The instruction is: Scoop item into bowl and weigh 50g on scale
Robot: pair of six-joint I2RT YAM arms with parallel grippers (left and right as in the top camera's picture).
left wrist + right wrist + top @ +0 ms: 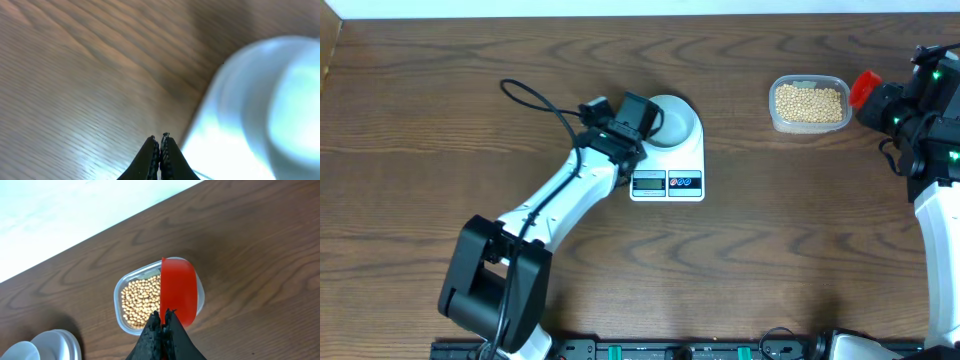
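Jaws tight: left gripper [160, 137] bare, right gripper [163, 314] on red scoop [177, 287].

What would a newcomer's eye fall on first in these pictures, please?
The bright red plastic scoop stands out most, held in the shut right gripper by the clear plastic tub of small tan-yellow beans at the table's right. Next comes the flat white digital scale at the centre, carrying the small pale round bowl, with the left gripper shut and empty beside it.

no readable text anywhere; scale [667, 165] display too small to make out digits.
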